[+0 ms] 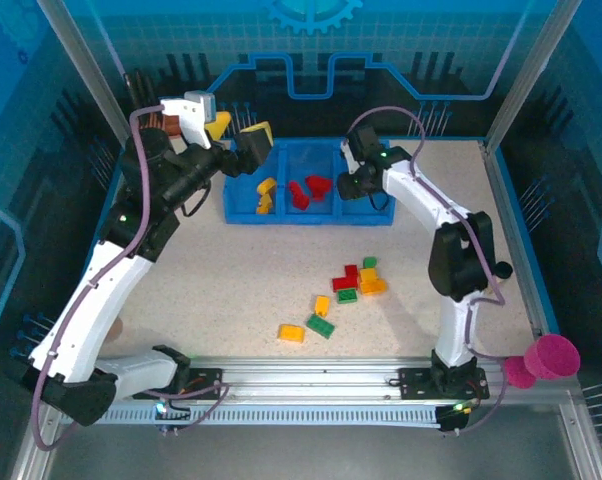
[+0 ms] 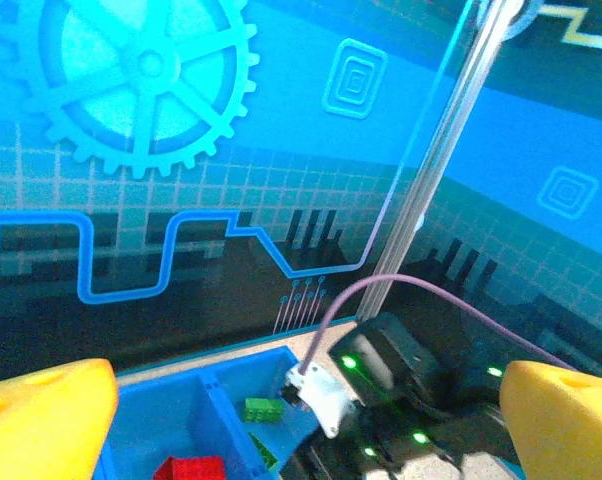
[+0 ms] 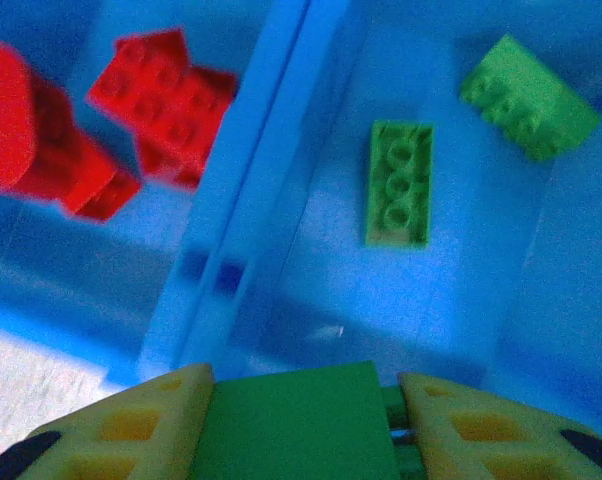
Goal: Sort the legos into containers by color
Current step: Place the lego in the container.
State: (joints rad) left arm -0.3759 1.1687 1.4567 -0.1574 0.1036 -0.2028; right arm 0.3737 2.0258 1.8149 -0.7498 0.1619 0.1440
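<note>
Beyond right gripper's [image 3: 303,384] lego [image 3: 296,432], green brick [image 3: 399,183] points away

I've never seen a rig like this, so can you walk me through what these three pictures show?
The left arm and right arm are robots bolted at a table's near edge. One picture looks down from above; the others come from wrist cameras. A blue tray holds yellow bricks, red bricks and green bricks in separate compartments. Loose Lego bricks lie on the table. The right end effector grips a green brick over the green compartment. The left end effector is open and empty.
</note>
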